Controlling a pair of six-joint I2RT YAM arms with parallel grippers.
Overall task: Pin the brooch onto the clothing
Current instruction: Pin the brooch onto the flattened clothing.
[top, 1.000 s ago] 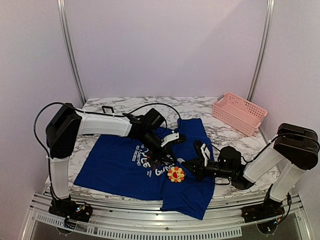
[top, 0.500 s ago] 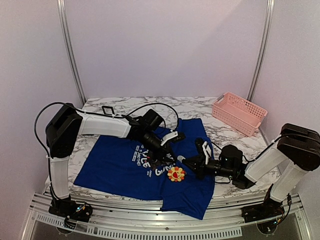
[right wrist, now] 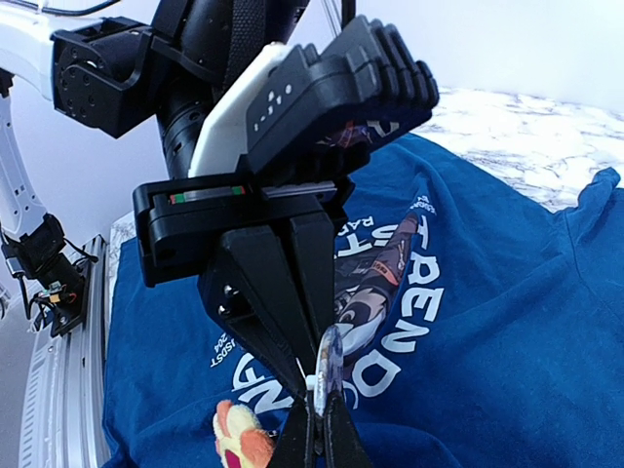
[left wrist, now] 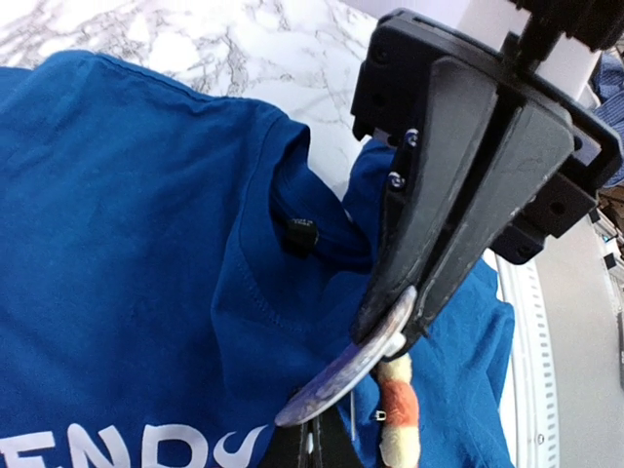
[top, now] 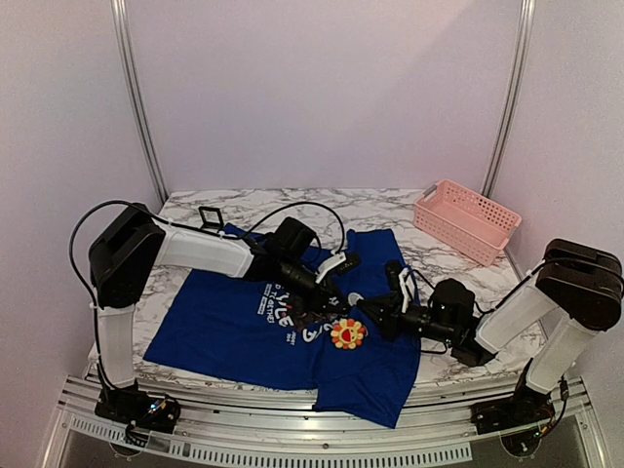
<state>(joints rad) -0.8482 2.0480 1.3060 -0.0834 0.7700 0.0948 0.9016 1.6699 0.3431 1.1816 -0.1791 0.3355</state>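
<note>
The clothing [top: 224, 322] is a blue T-shirt lying flat on the marble table, print up [right wrist: 390, 292]. The brooch [top: 346, 333], a yellow, orange and red flower, hangs just above its chest. In the left wrist view my left gripper [left wrist: 400, 327] is shut on a thin purplish disc [left wrist: 341, 375] at the brooch's back, with a bare pin and plush petals [left wrist: 398, 429] below it. My right gripper [right wrist: 322, 434] meets it from the opposite side and is shut on the same disc's edge [right wrist: 331, 366]. The shirt's collar [left wrist: 292, 224] lies behind the fingers.
A pink slotted basket [top: 466, 219] stands at the back right. A small black square box [top: 210, 214] sits on the table [top: 390, 210] behind the shirt. One of the shirt's sleeves hangs over the near edge [top: 361, 400].
Both grippers and the brooch have shifted slightly up and to the right over the shirt's print. Both grips stay shut.
</note>
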